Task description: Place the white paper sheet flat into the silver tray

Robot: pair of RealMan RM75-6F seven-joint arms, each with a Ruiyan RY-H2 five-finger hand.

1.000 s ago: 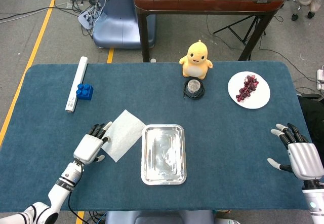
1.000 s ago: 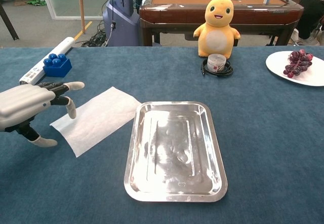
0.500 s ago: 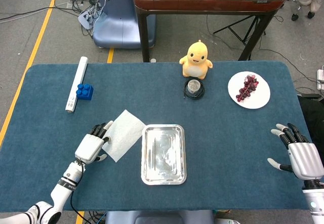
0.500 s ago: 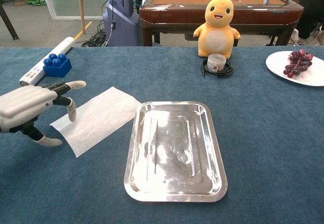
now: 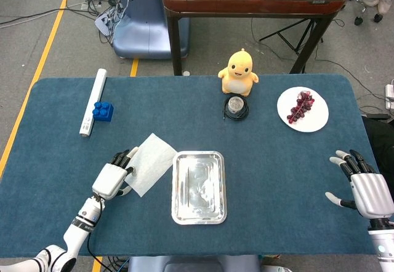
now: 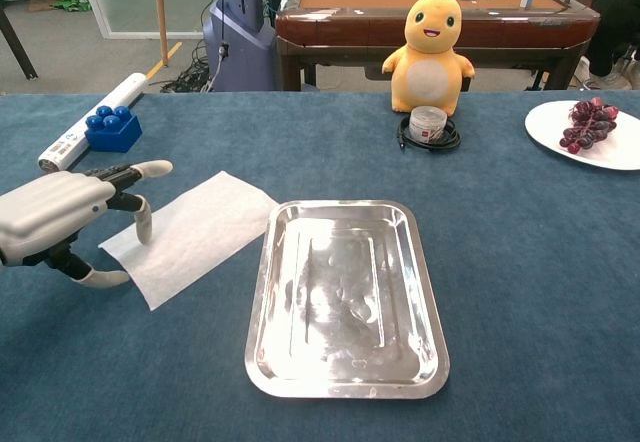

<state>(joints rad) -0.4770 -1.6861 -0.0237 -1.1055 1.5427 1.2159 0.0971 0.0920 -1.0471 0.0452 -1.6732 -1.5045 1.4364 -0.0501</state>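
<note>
The white paper sheet (image 5: 151, 163) lies flat on the blue worktop (image 5: 265, 155) in the lower left of centre in the head view, turned so that its corners point up and down the frame. Its right edge lies just beside the left rim of the silver tray (image 5: 177, 189), which sits at the lower centre of the frame with nothing in it. No part of the sheet lies in the tray.

The left robot hand (image 5: 112, 177) sits at the sheet's left edge, in the lower left of the frame. In the chest view the left robot hand (image 6: 62, 224) is at the left edge of the frame, released, its fingers (image 6: 140, 170) apart and reaching out over the sheet's near left corner, grasping nothing. Whether a fingertip touches the paper cannot be told.

The right robot hand (image 5: 364, 189) is at the lower right edge of the head view, well apart from the tray, fingers spread and holding nothing.

Further up the frame, a white tube (image 5: 93, 101) lies in the upper left with a blue building block (image 5: 103, 111) touching its right side. A yellow plush toy (image 5: 239, 73) stands at upper centre, with a small round tin (image 5: 236, 105) in a coil of black cable just below it. A white plate (image 5: 313, 120) bearing dark grapes (image 5: 301, 106) lies in the upper right.
</note>
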